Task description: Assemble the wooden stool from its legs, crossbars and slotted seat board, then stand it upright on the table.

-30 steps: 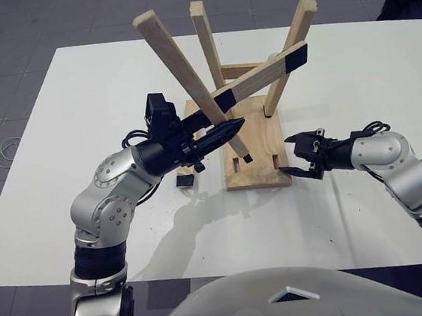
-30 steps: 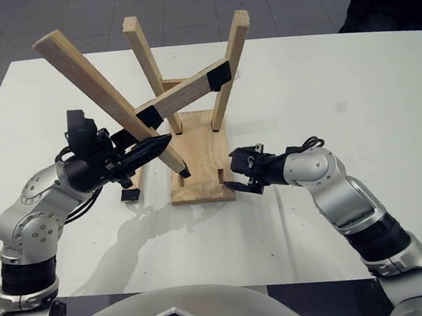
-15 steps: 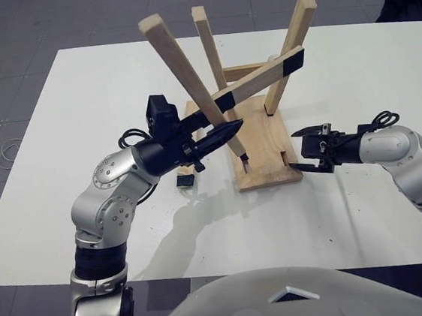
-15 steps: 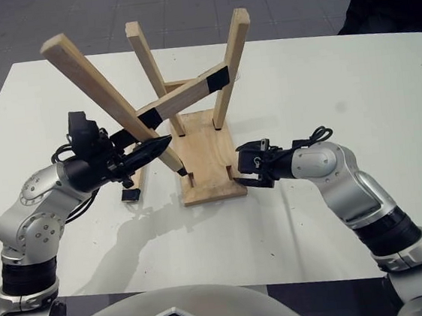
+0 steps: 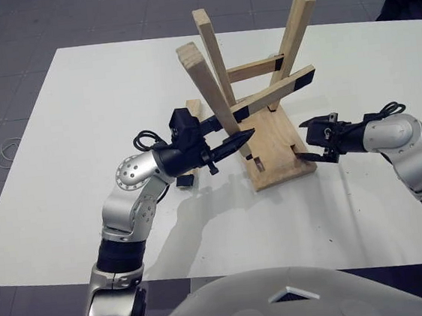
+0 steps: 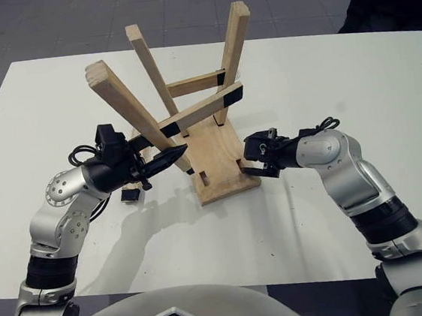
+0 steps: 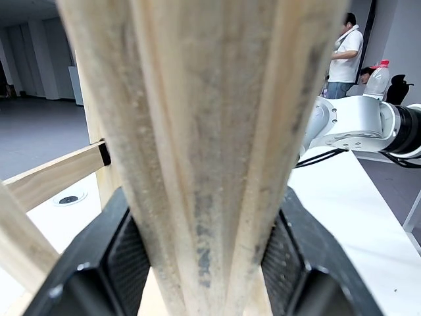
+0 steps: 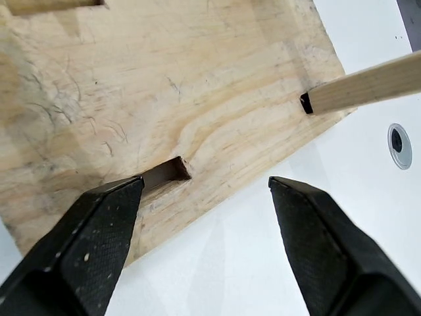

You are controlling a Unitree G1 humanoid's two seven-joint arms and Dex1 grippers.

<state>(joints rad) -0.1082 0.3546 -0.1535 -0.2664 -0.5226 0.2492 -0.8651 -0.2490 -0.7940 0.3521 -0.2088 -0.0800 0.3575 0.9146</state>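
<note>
While seat board (image 5: 276,142) lies on desk (image 5: 81,141), two legs (image 5: 210,45) apparently slotted at far end, left jaws clamp third leg (image 5: 204,79) tilted over near slots. Right jaws apart at board's near edge. Judged halfway: near slots empty, stool not yet upright.

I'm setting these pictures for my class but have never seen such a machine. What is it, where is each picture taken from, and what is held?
This is a humanoid robot with two arms, each ending in a two-fingered gripper. Two pictures look down from its head; two close-ups come from its wrists. On the white table lies a slotted seat board with wooden legs sticking up, joined by crossbars. The left gripper is shut on one tilted leg. The right gripper is open at the board's edge.
</note>
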